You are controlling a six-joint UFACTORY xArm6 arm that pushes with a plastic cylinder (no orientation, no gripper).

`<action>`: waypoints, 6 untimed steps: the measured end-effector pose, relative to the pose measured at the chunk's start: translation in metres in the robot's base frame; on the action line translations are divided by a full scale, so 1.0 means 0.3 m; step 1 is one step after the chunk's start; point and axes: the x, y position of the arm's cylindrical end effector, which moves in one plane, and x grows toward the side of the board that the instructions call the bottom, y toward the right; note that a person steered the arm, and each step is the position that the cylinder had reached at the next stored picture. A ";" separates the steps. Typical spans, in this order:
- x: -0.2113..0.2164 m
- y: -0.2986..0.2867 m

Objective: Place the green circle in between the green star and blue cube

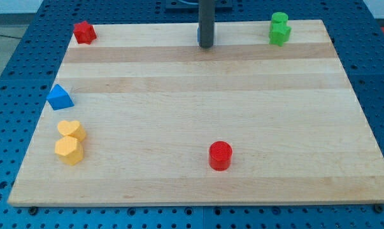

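The green circle [279, 18] sits at the view's top right corner of the wooden board [198, 102], touching the green star [280, 34] just below it. My tip [206, 46] rests on the board at the top centre, well to the left of both green blocks. A thin sliver of a blue block [199, 36] shows at the rod's left edge. The rod hides the rest of it, so I cannot tell its shape.
A red block [83, 32] sits at the top left corner. A blue triangle [60, 97] lies at the left edge. Two yellow blocks [71, 130] [69, 150] touch at the lower left. A red cylinder [220, 155] stands at the bottom centre.
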 end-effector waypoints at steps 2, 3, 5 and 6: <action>0.098 0.080; 0.270 0.221; 0.108 0.726; -0.181 0.824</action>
